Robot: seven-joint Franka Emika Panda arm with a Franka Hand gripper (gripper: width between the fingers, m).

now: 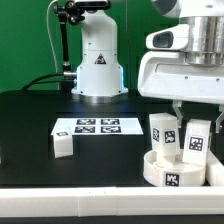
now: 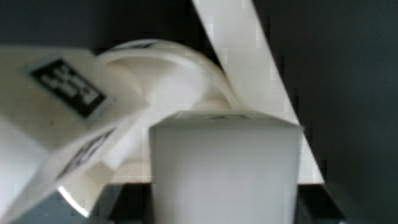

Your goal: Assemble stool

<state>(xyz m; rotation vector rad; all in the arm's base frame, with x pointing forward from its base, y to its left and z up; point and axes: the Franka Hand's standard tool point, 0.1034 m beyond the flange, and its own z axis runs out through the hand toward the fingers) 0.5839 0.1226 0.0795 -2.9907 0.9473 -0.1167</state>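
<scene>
The round white seat disc [image 1: 168,172] lies at the exterior view's right with two white leg blocks standing in it, one [image 1: 160,133] on the left and one [image 1: 196,138] on the right. My gripper [image 1: 190,114] is right over the right-hand leg block, with its fingers down at the block's top. In the wrist view that leg block [image 2: 222,165] fills the space between the jaws, so the gripper looks shut on it. The other tagged leg [image 2: 71,85] and the disc's rounded part [image 2: 160,70] lie beyond it. A third leg block [image 1: 62,146] lies loose on the table.
The marker board [image 1: 97,126] lies flat on the black table behind the loose leg block. The robot's white base [image 1: 97,60] stands at the back. A long white edge rail [image 1: 80,192] runs along the table's front.
</scene>
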